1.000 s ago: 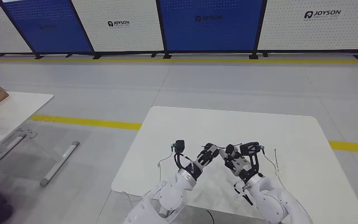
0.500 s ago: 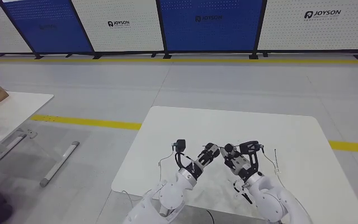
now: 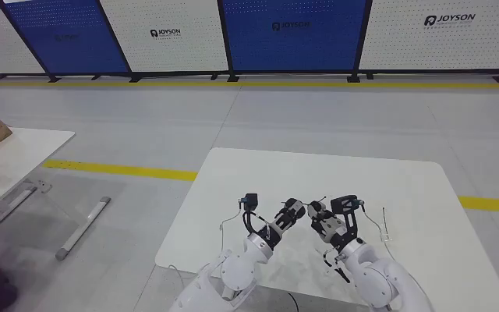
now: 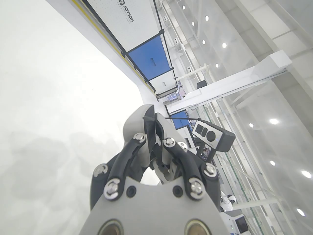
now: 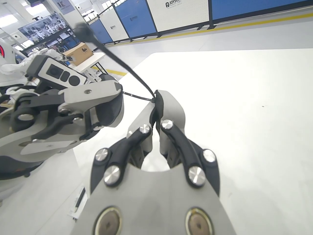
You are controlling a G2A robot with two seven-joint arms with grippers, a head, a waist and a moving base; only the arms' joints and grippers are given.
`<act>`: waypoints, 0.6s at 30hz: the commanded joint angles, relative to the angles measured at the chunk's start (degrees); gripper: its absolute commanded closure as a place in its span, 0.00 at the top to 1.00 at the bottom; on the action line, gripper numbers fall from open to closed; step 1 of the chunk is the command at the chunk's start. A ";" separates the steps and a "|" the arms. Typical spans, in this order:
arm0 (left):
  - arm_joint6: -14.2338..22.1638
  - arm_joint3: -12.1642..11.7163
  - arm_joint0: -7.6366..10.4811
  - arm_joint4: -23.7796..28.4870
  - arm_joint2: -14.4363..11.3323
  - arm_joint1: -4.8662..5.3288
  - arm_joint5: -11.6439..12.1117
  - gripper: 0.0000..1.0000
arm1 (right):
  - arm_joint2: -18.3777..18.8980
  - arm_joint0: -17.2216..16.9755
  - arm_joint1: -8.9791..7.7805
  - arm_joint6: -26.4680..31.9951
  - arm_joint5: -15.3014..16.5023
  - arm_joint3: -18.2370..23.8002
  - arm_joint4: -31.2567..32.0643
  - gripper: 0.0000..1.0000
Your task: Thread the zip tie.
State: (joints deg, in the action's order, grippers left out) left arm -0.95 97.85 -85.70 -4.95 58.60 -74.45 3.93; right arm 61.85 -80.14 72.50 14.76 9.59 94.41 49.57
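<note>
**Two closed grippers, one black zip tie strung between them above the white table**

Left gripper: fingers shut tight, with the tie's thin tail end clamped at the tips. From there the tail crosses the short gap to the right gripper. That span's long axis runs left–right, along the table's near edge. The right gripper is also fully closed, pinching the strap farther along.

Past that pinch the tie bends. The wider part slants up off the tabletop and back toward the right wrist. The head sits at its free end, in the air and apart from the tail. The head is blurred, so I cannot tell which way the slot faces. The two grippers are just beside each other and lifted, and the tie is not resting on the surface.

Around, left to right:
- A side table stands at far left, with a cardboard box on it.
- A metal bar lies on the grey floor.
- A yellow floor line runs behind it.
- Blue and white partition panels stand across the back.
- The right arm's wrist camera sits near the tie's head end.
- A thin pale strip shows just right of the right arm. I cannot tell whether it is a cable or a spare tie.
</note>
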 commanded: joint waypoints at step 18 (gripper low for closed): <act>0.22 2.43 -1.94 -0.27 0.99 0.35 2.67 0.00 | -1.72 1.03 0.36 0.74 -0.13 -1.95 2.36 0.00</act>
State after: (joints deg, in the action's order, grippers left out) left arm -0.73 100.22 -87.59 -5.23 59.57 -74.10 6.56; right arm 60.16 -79.14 72.86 15.43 9.36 92.60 51.87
